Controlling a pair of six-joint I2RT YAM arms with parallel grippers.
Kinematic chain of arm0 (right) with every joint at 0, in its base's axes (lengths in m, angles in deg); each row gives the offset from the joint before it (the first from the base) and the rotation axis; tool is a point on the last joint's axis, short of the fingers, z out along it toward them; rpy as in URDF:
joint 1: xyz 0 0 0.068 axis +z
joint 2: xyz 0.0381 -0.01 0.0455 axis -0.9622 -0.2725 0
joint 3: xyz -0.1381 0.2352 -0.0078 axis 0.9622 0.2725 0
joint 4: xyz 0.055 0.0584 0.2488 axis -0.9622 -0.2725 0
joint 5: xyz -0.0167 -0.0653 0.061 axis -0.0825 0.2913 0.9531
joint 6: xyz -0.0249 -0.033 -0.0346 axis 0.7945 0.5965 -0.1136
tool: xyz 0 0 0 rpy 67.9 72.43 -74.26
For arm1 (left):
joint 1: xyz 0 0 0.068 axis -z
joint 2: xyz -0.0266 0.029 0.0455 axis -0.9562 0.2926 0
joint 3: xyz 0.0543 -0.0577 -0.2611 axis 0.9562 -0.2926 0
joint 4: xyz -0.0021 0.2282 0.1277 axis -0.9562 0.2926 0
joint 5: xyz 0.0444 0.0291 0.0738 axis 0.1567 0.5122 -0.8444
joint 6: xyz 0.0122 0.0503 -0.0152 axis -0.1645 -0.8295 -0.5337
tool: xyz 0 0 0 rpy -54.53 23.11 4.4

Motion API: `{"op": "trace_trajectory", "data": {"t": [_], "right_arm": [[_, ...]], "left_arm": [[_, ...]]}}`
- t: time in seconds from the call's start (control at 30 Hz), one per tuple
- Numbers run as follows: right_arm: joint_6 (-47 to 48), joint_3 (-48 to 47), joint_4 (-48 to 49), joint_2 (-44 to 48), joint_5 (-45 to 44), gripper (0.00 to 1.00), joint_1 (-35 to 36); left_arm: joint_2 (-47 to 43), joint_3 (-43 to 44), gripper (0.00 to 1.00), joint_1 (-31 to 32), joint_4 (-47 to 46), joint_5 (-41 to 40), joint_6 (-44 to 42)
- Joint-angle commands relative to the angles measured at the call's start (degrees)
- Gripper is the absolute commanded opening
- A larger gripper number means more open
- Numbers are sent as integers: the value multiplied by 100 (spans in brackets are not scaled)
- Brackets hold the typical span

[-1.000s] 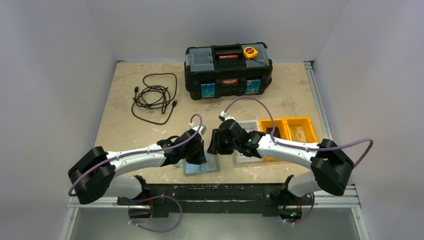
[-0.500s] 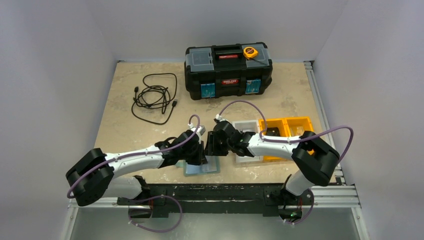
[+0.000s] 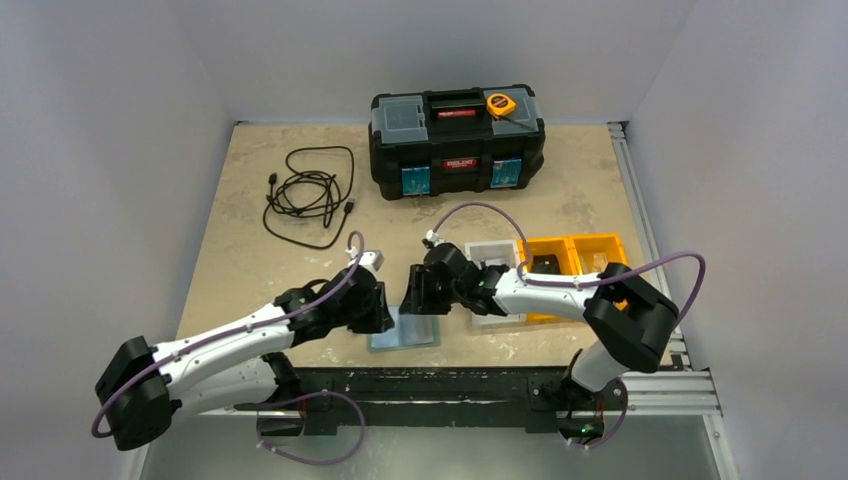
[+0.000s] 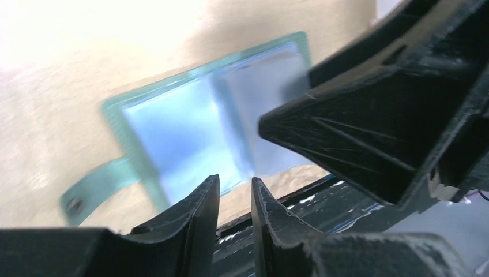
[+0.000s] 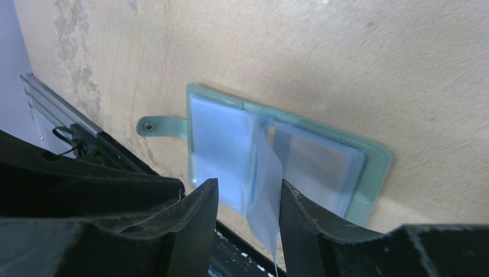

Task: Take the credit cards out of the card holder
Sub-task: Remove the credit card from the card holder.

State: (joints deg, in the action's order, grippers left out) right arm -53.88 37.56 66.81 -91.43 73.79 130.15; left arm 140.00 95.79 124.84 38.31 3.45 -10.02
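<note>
The card holder [image 3: 405,332] lies open and flat near the table's front edge. It is teal with pale blue pockets, and its tab [image 4: 92,190] points left. My left gripper [image 3: 378,312] hovers at the holder's left edge. In the left wrist view the gripper [image 4: 235,180] is empty, its jaws a narrow gap apart. My right gripper [image 3: 413,297] is over the holder's middle. In the right wrist view it [image 5: 248,184] is open, with one raised pale blue pocket leaf [image 5: 266,190] between its fingers. The right pocket [image 5: 314,158] looks greyish. No credit card shows plainly.
A black toolbox [image 3: 457,140] with an orange tape measure [image 3: 501,104] on top stands at the back. A coiled black cable [image 3: 310,195] lies at the back left. A white bin [image 3: 492,255] and orange bins [image 3: 575,258] sit right of the holder. The front rail [image 3: 440,385] is close.
My left arm has drawn back to the card holder's left edge. My right gripper has shifted left over the holder, and a pocket leaf now stands up between its fingers.
</note>
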Motion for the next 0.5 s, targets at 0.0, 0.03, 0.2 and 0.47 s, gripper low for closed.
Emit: {"op": "trace_trajectory", "data": {"t": [0.0, 0.03, 0.2, 0.47], "right_arm": [[-123, -376, 130, -72, 100, 42, 280], [-140, -450, 130, -121, 95, 42, 342], [-181, -927, 130, -642, 59, 42, 639], [-155, -1257, 205, -1562, 142, 45, 718]], "left_arm": [[-752, 203, 25, -24, 1585, -809, 429], [-913, 230, 25, -26, 1799, -899, 475], [-1379, 444, 26, -26, 2431, -1062, 520], [-1385, 661, 26, -26, 2501, -957, 431]]}}
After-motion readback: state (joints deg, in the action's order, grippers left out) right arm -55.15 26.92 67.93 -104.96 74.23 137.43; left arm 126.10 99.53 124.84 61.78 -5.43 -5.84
